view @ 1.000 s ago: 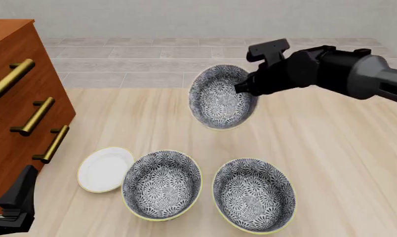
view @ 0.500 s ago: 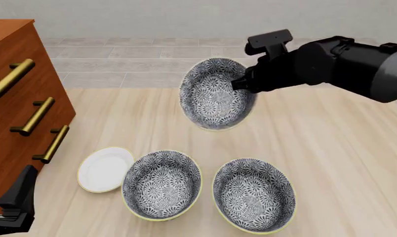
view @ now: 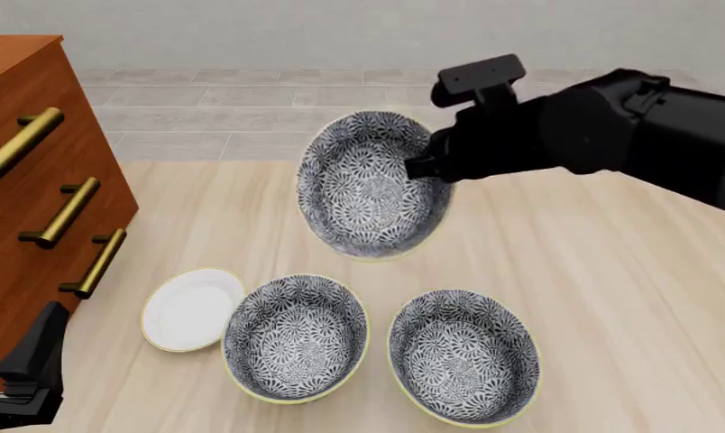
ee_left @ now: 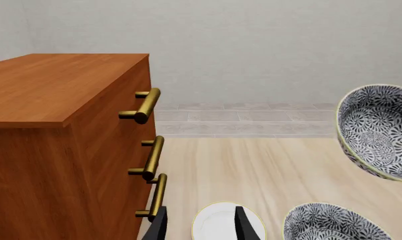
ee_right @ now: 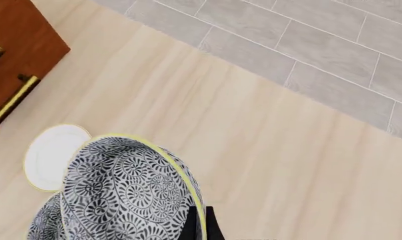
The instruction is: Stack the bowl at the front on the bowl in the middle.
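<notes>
Two empty patterned bowls, one (view: 295,336) beside another (view: 463,355), rest nearest on the worktop (view: 603,298), a white plate (view: 192,308) alongside. Farther back, the lifted bowl (view: 370,185) is held tilted, clamped at its rim by the right hand (view: 426,161). The left hand (ee_left: 199,225) is seen parted, holding nothing.

A wooden drawer cabinet (ee_left: 61,145) with brass handles (ee_left: 146,157) stands at the left. Between the open jaws lies a white plate (ee_left: 218,225). A patterned bowl (ee_left: 378,131) hangs tilted above another bowl (ee_left: 331,225) on the tabletop (ee_left: 254,170).

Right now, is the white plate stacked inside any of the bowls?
No: in the front view the white plate lies flat on the table, beside the nearest patterned bowl.
</notes>
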